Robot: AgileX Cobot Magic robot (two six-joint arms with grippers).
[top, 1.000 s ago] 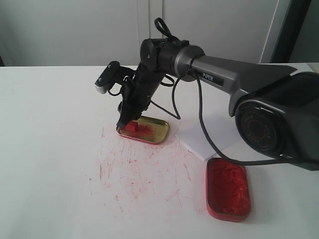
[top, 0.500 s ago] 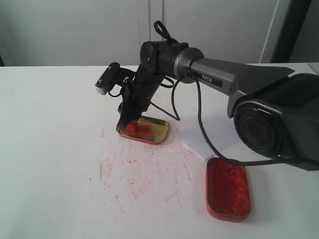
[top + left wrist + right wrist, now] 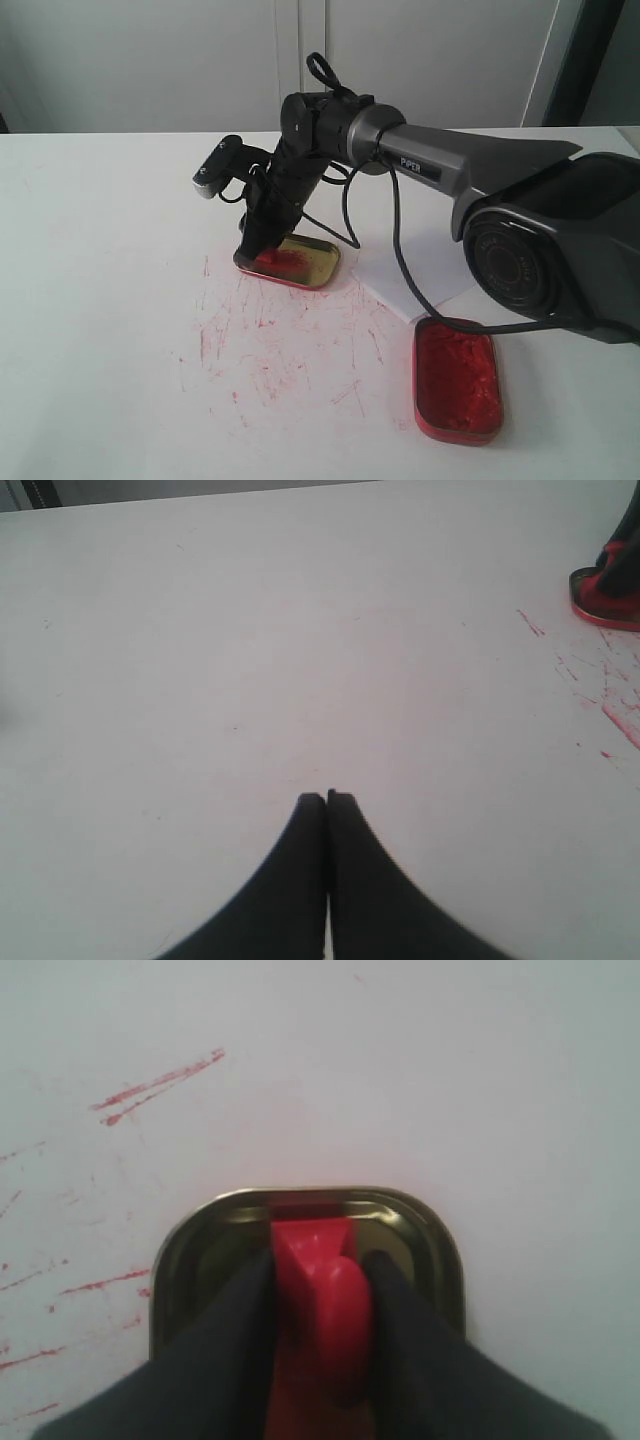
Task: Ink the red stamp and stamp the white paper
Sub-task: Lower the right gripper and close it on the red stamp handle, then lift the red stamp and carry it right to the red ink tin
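The red stamp (image 3: 322,1290) stands inside the gold tin lid (image 3: 440,1250), at the lid's left end in the exterior view. My right gripper (image 3: 322,1260) reaches down across the middle and is closing on the stamp's knobbed handle, one black finger on each side. From outside, the gripper (image 3: 256,246) hides most of the stamp (image 3: 268,259). The white paper (image 3: 437,266) lies flat to the right of the lid, partly behind the arm's cable. My left gripper (image 3: 327,798) is shut on nothing, above bare white tabletop.
The oblong red ink-filled tin (image 3: 457,380) sits near the front right, close to the paper's corner. Red scratch marks (image 3: 270,350) smear the tabletop in front of the gold lid (image 3: 312,262). The right arm's big black base (image 3: 540,250) fills the right side.
My right gripper has sunk a little lower into the gold lid and now covers the red stamp, which showed more plainly before. The tins and paper have not moved.
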